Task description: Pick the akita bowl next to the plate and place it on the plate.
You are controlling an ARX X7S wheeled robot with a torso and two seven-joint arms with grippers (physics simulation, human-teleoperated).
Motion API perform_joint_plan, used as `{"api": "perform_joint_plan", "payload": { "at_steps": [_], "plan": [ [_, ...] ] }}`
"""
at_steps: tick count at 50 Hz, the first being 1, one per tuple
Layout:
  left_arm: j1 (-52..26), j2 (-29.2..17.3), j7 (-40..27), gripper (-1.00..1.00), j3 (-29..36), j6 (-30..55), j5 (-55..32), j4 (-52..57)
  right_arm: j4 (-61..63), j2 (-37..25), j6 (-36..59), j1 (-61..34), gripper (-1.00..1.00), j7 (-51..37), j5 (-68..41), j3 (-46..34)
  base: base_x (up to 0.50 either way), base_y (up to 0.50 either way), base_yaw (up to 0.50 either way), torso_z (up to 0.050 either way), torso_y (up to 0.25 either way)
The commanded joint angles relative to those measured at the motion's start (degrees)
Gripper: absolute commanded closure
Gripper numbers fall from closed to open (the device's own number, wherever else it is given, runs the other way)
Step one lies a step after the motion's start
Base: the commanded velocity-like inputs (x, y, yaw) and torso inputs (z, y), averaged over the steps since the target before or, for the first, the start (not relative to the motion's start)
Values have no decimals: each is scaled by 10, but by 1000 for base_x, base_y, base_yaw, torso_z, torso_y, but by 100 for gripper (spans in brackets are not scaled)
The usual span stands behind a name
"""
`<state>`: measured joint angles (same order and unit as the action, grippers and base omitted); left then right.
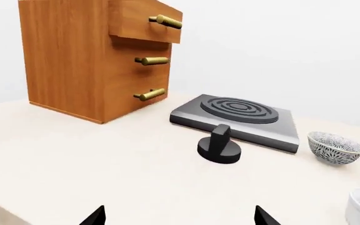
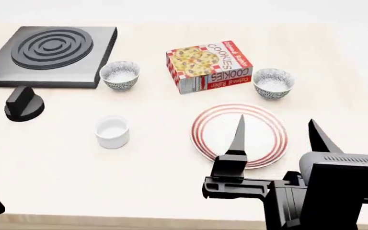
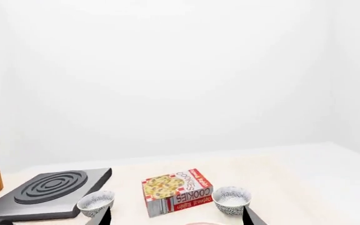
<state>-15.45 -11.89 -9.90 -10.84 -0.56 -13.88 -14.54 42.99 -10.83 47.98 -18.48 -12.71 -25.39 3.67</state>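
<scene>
Two patterned bowls stand on the table. The akita bowl point(image 2: 273, 83) next to the plate point(image 2: 260, 152) stands just beyond the plate's far right rim, right of the cookies box. In the right wrist view this bowl point(image 3: 231, 199) is ahead of one fingertip. My right gripper point(image 2: 279, 136) hovers open over the plate's near right part, nothing between its fingers. The second patterned bowl point(image 2: 120, 74) stands by the stove. My left gripper point(image 1: 180, 218) is open over bare table at the near left, empty.
A cookies box point(image 2: 208, 65) stands between the two bowls. A plain white cup point(image 2: 112, 132) stands left of the plate. A black stove point(image 2: 50, 55) with a knob point(image 2: 23, 103) is at the far left. A wooden drawer cabinet point(image 1: 92, 56) stands left of it.
</scene>
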Motion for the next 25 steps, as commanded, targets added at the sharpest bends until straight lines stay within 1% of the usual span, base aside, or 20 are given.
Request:
{"api": "perform_joint_plan", "payload": {
  "at_steps": [1,12,14,15,22,25],
  "plan": [
    [1,-2,-2,-100,2,1,-3,2,2,-3,0,0,-100,-4,-6,0,0,-500,0,0,0],
    [-1,-3,-3,-100,4,-4,-5,-5,-5,-8,-6,2,-100,-5,-7,-5,0,-500,0,0,0],
    [0,-3,-4,-100,6,-3,-4,-4,-7,-5,-33,8,-100,4,-7,-2,0,-473,0,0,0],
    [0,-4,-4,-100,5,-3,-5,-4,-5,-9,-19,4,-100,-3,-3,-8,0,0,0,0,0],
    [1,-5,-6,-100,7,0,-6,1,-7,-13,-3,-1,-100,-8,-8,-13,0,0,0,0,0],
    [1,-5,-7,-100,8,1,-7,2,-6,-14,-7,1,-100,-3,-14,-13,249,0,0,0,0]
  ]
}}
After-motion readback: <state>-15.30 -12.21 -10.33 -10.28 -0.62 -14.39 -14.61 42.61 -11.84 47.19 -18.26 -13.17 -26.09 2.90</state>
